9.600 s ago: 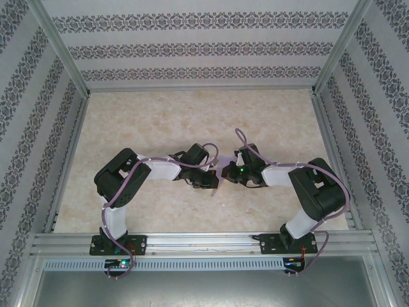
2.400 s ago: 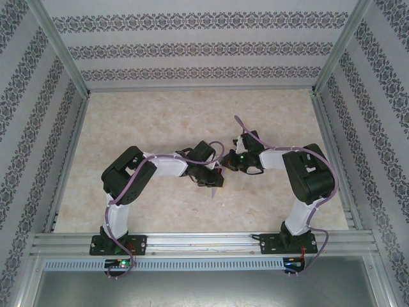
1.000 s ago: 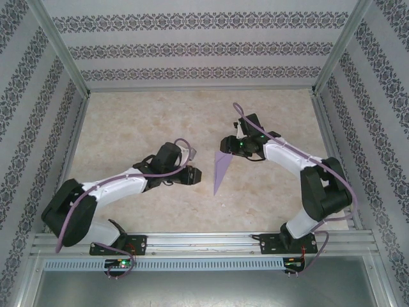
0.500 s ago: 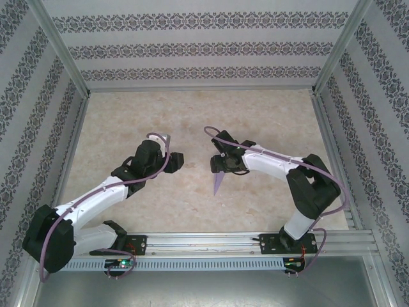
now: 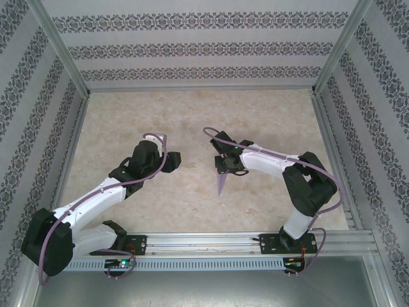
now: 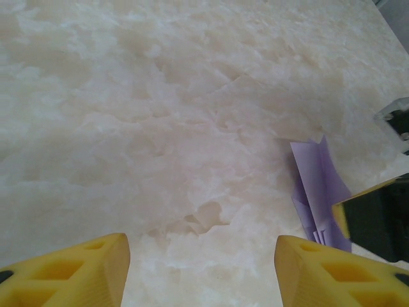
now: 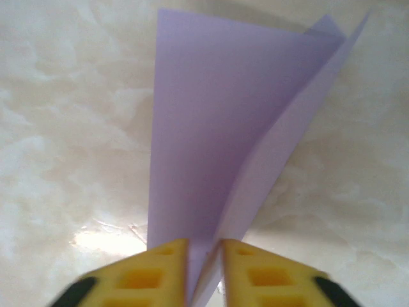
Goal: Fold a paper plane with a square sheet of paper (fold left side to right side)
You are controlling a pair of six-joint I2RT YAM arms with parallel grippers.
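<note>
The square sheet of paper is folded into a slim lavender paper plane (image 5: pixel 221 182) at mid-table, its sharp point toward the near edge. My right gripper (image 5: pixel 225 167) is at its wide far end. In the right wrist view the yellow fingers (image 7: pixel 160 272) of the right gripper (image 7: pixel 204 272) are closing on the plane's centre crease, and the plane (image 7: pixel 217 128) fans out ahead with one wing raised. My left gripper (image 5: pixel 174 161) is off to the left, apart from the paper. In the left wrist view the left gripper (image 6: pixel 201 268) stands open over bare table, with the plane (image 6: pixel 316 185) at right.
The beige marble-patterned tabletop (image 5: pixel 160 115) is fenced by aluminium rails and patterned walls (image 5: pixel 192 48). The right gripper's black and yellow finger (image 6: pixel 374 217) shows at the right edge of the left wrist view, next to the paper.
The right gripper is about where it was, and its jaws are closing on the crease. The left arm has swung away to the left with its gripper opened.
</note>
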